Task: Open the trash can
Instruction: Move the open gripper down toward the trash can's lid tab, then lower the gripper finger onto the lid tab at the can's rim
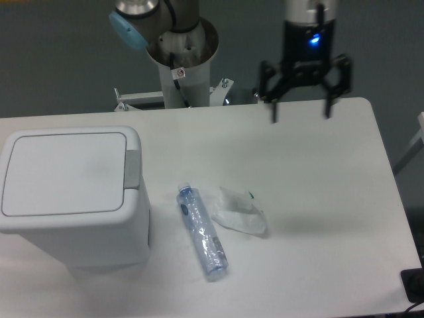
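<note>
The trash can [69,192] is a large white boxy bin at the left of the table, with its flat lid [63,172] shut and a grey push-button tab [132,168] on its right edge. My gripper [300,111] hangs above the far right part of the table, well away from the can. Its two black fingers [273,106] are spread wide apart and hold nothing.
A clear plastic bottle [201,230] lies on the table right of the can. A crumpled clear wrapper [240,212] lies beside it. The arm's base column [182,63] stands at the table's far edge. The table's right edge [391,185] runs close to my gripper.
</note>
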